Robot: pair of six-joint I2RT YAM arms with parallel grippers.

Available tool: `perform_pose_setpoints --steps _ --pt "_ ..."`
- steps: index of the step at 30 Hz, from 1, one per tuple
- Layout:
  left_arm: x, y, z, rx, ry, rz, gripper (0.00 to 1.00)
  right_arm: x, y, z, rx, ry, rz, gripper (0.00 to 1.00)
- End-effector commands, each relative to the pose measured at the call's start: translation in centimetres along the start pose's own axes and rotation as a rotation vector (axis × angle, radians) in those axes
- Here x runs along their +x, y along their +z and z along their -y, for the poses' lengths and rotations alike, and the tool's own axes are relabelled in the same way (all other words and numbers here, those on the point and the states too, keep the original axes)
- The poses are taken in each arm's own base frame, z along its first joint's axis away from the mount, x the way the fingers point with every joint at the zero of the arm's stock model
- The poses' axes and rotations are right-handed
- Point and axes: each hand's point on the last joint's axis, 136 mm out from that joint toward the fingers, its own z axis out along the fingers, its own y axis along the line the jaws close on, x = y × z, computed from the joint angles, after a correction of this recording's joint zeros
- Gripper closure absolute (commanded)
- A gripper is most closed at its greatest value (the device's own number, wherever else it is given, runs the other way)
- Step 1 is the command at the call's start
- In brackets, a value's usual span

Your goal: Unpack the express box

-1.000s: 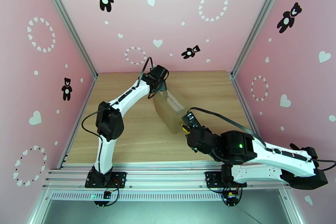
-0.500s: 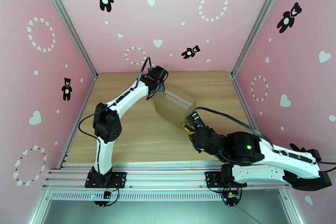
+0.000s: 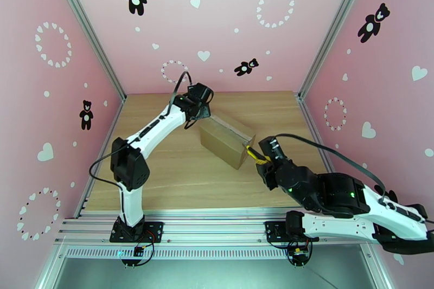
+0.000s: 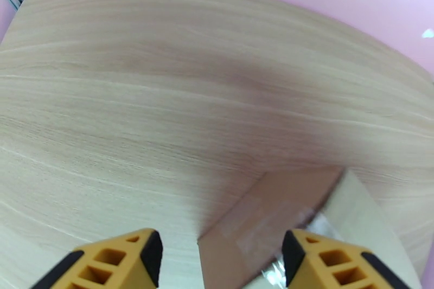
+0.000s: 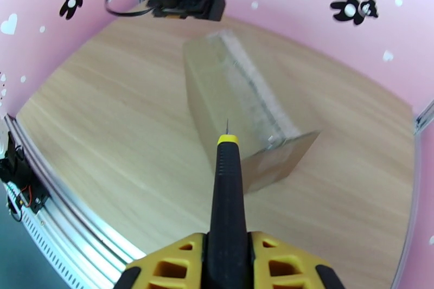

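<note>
1. The express box lies flat on the wooden counter, closed. A strip of clear tape runs along its top seam.
2. The right gripper is pinched tight on the black handle of a pen-style craft knife. The knife points straight ahead of the gripper. In the right wrist view its thin blade sits over the near part of the box top, just beside the taped seam. Whether the tip touches the cardboard cannot be told.
3. The left gripper stands spread at the far end of the box. One box corner sits between its fingers, and the left finger is apart from the cardboard. It straddles the box and does not clamp it.
4. Step in hand, as I judge it: drawing the knife back from the box after slitting the seam. A dark slit line shows along the tape.
5. The next move likely calls for the knife to be put away and the empty right gripper to go to the box to open it. The left gripper would steady the far end so the box does not slide or turn.
</note>
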Motion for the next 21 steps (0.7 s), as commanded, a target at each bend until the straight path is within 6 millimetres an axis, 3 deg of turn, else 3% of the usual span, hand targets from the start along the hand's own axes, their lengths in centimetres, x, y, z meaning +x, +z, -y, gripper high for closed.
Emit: perform_pose_setpoints --steps 1,8,14,21 --pt "1.0 -1.9 -0.6 0.033 -0.015 -0.035 0.35 -2.7 0.3 0.5 0.013 -0.008 0.044 1.0" --pt "4.2 -2.8 -2.6 0.051 -0.043 -0.085 0.35 -2.0 5.3 2.3 0.122 -0.046 -0.152 1.0" --pt "6.4 -2.8 -4.6 0.013 -0.016 -0.118 0.35 -1.2 8.9 5.9 0.34 -0.112 -0.297 1.0" --pt "7.7 -3.3 -5.7 0.008 -0.009 -0.133 0.35 -1.2 10.2 9.3 0.465 -0.085 -0.325 1.0"
